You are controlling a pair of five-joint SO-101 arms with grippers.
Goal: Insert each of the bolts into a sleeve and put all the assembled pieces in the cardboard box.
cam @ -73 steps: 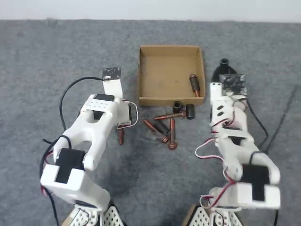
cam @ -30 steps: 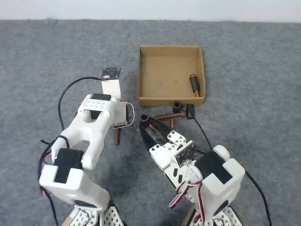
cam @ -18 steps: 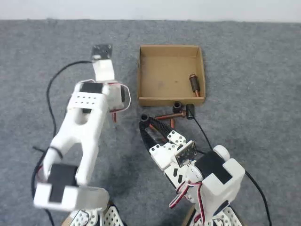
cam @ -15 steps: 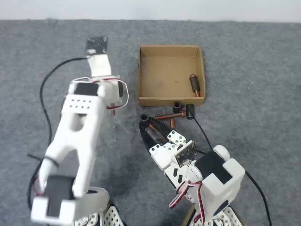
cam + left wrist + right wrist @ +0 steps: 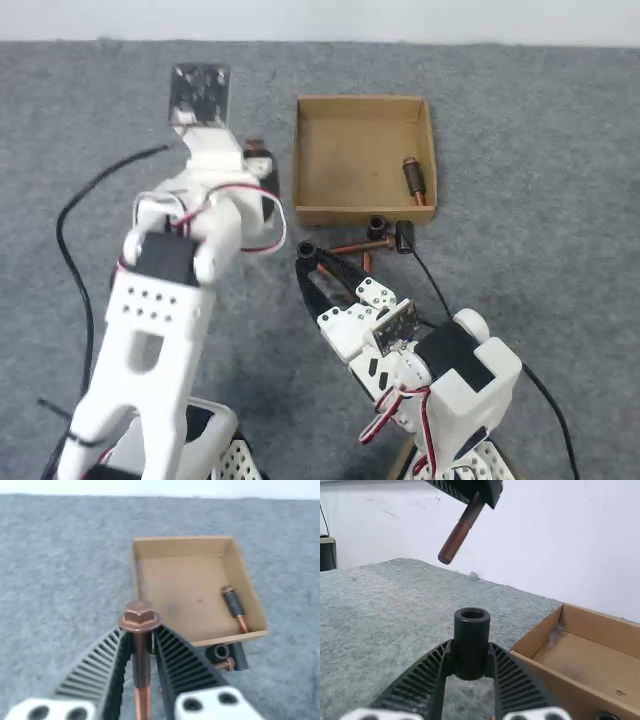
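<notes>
My left gripper point(image 5: 141, 636) is shut on a copper bolt point(image 5: 140, 621) just below its hex head, with the threaded end pointing down. From above, this gripper point(image 5: 260, 170) hangs raised to the left of the cardboard box point(image 5: 363, 101). My right gripper point(image 5: 471, 655) is shut on a black sleeve point(image 5: 471, 637), held upright with its bore open upward. That sleeve point(image 5: 306, 250) sits in front of the box. In the right wrist view the bolt point(image 5: 460, 530) hangs tilted above the sleeve and to one side. One assembled piece point(image 5: 413, 178) lies inside the box.
Two black sleeves point(image 5: 377, 226) point(image 5: 404, 236) and a few loose copper bolts point(image 5: 355, 246) lie on the grey carpet just in front of the box's near wall point(image 5: 350, 214). A black cable point(image 5: 90, 190) trails from the left arm.
The left arm has lifted its bolt off the carpet and carried it up and away, towards the box's left side. The right arm came over from the right earlier and has since held the sleeve still.
</notes>
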